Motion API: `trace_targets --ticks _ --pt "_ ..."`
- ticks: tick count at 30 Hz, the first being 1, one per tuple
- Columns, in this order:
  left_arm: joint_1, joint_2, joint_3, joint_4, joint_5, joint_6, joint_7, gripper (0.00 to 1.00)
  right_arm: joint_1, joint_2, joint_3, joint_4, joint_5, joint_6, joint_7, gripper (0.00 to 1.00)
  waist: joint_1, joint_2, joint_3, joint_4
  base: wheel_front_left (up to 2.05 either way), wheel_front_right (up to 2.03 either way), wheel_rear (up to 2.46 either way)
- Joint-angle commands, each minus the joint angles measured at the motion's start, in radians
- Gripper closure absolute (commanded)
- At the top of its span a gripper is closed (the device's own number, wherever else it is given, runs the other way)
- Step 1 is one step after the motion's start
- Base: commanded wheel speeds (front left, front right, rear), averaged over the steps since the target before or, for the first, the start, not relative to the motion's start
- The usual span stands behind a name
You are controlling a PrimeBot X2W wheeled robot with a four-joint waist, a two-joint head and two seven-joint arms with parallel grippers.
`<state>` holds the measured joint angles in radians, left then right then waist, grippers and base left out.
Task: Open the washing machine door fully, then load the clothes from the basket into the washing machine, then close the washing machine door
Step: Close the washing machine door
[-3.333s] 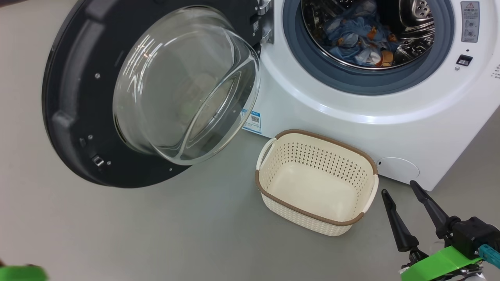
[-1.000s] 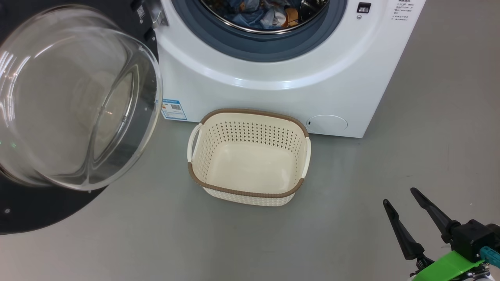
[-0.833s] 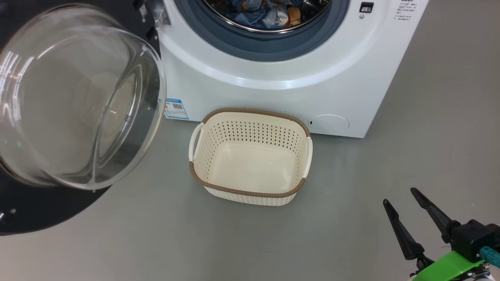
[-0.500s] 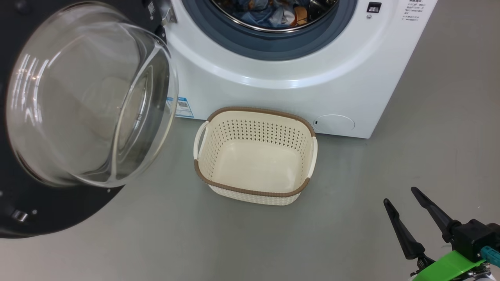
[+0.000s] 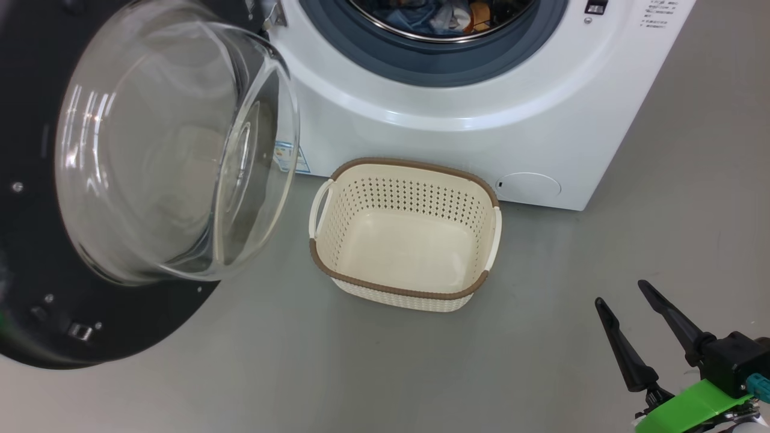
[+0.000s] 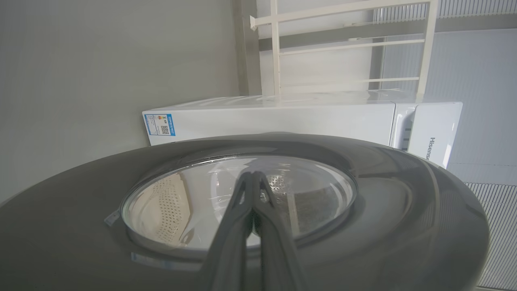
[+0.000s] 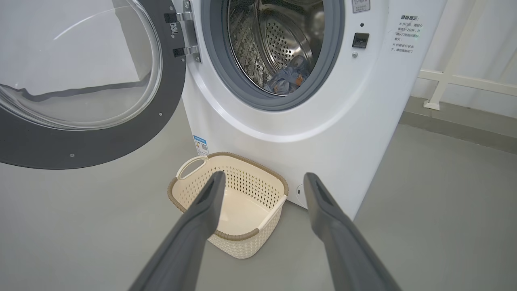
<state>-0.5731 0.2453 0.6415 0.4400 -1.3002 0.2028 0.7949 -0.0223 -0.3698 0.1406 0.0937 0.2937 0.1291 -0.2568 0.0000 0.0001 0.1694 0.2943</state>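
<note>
**Washing machine**: white front-loader that stood on the grey floor. Its porthole was uncovered, with a blue-grey rubber seal around a perforated steel drum.

**Washing machine door**: hung open on its hinge at the machine's left in the head view. The inner side of its black ring faced the camera, and the clear glass bowl bulged out toward the basket.

**Clothes**: light-blue pieces with orange-brown print that lay in the bottom of the drum.

**Basket**: cream, perforated, with a brown rim and white handles. It stood upright on the floor just in front of the machine, right of the door, and its bare bottom showed.

**Left gripper**: jaws closed, with the two dark fingers pressed together and nothing between them. The tips pointed at the door's outer face, over its window. Whether they touched it could not be told.

**Right gripper**: jaws spread wide and gripping nothing. It hovered above the floor at the lower right of the head view, well apart from the basket. In its wrist view the fingers pointed toward the basket and the machine's front.

**Blue label sticker**: low on the machine's front, partly behind the glass bowl.
</note>
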Motion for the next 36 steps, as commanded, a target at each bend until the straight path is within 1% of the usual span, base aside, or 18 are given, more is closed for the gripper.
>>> trace_targets --ticks 1,9,14,19,24,30,36 --pt "0.012 0.031 0.003 -0.037 -0.016 0.005 0.021 1.00 -0.017 -0.017 0.010 -0.025 0.002 0.002 -0.005 0.00 0.0000 -0.0001 0.003 0.004 0.00 0.00 0.00" --pt "0.052 -0.030 -0.038 -0.144 -0.033 0.009 0.079 1.00 -0.030 0.004 0.007 -0.029 0.004 0.002 -0.005 0.00 0.0000 -0.0001 0.004 0.016 0.00 0.00 0.00" --pt "0.082 -0.059 -0.069 -0.222 -0.038 0.020 0.122 1.00 -0.032 0.023 0.004 -0.024 0.001 0.002 -0.005 0.00 0.0000 -0.0001 -0.002 0.017 0.00 0.00 0.00" --pt "0.112 -0.110 -0.103 -0.330 -0.058 0.046 0.168 1.00 -0.030 0.044 -0.009 -0.023 0.000 0.002 -0.005 0.00 0.0000 -0.0001 -0.005 0.022 0.00 0.00 0.00" --pt "0.118 -0.158 -0.135 -0.417 -0.095 0.072 0.190 1.00 -0.035 0.067 -0.011 -0.021 -0.002 0.002 -0.005 0.00 0.0000 -0.0001 -0.011 0.022 0.00 0.00 0.00" --pt "0.109 -0.186 -0.211 -0.472 -0.116 0.105 0.179 1.00 -0.045 0.086 -0.005 -0.021 -0.001 0.002 -0.005 0.00 0.0000 -0.0001 -0.015 0.002 0.00 0.00 0.00" --pt "0.084 -0.193 -0.279 -0.470 -0.120 0.098 0.115 1.00 -0.055 0.102 -0.009 -0.018 -0.001 0.002 -0.005 0.00 0.0000 -0.0001 -0.017 -0.047 0.00 0.00 0.00"
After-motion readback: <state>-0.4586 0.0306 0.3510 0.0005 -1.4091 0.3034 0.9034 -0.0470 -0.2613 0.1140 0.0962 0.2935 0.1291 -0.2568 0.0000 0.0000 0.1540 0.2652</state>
